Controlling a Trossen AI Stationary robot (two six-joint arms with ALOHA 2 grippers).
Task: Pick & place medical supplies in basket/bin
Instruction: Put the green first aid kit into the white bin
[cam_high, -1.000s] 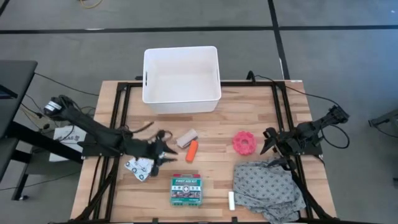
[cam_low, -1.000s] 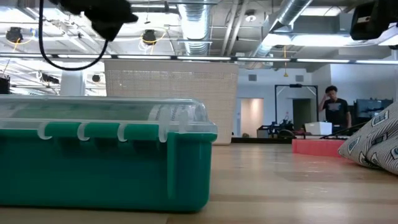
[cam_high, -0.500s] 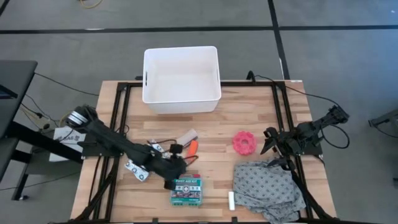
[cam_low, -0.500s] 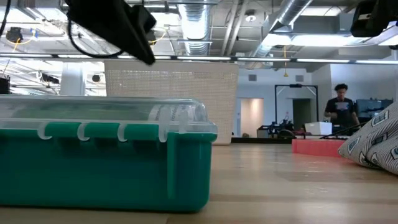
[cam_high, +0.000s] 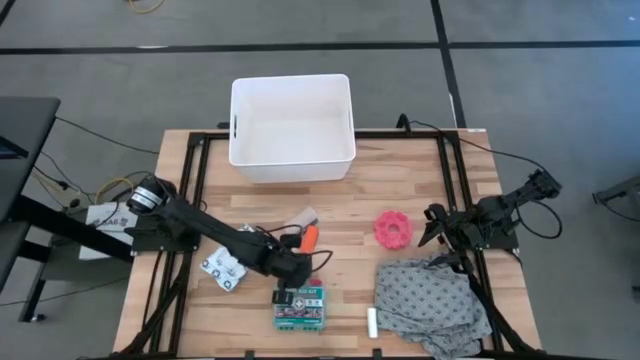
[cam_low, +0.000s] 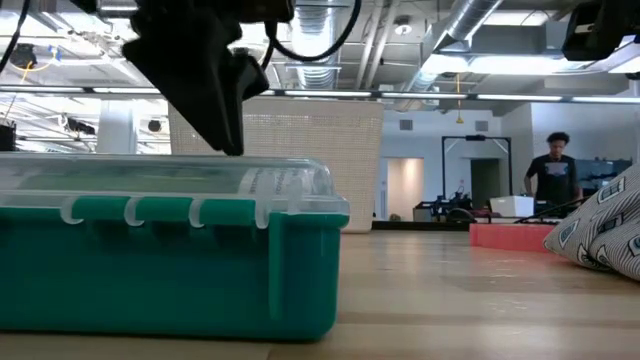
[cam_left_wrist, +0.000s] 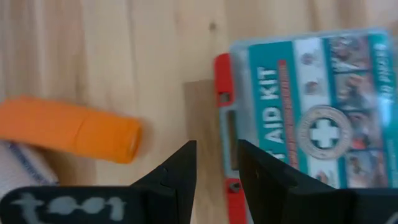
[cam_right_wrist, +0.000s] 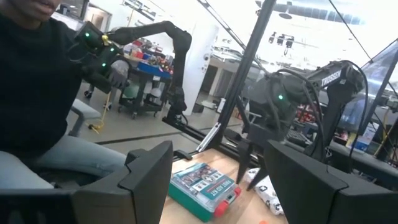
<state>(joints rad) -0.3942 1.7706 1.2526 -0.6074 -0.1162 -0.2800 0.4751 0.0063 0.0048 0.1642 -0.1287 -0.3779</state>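
Wood-plank table (cam_high: 350, 200) — white tub (cam_high: 291, 127), workshop behind

Left gripper (cam_high: 300, 275) low at mid-table, fingers slightly apart; right gripper (cam_high: 432, 228) parked, open.

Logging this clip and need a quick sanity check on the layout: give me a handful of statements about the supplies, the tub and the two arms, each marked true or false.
1. The white rectangular plastic tub holds no supplies. True.
2. The left tool hangs over the green-and-white first-aid box. True; in the left wrist view its fingers show a narrow gap.
3. The pink round roll lies on the grey patterned cloth. False; it lies on bare wood beside the cloth.
4. The right tool grips the orange tube. False; it waits at the table's right edge, open and empty.
5. The small white tube lies beside the cloth. True.
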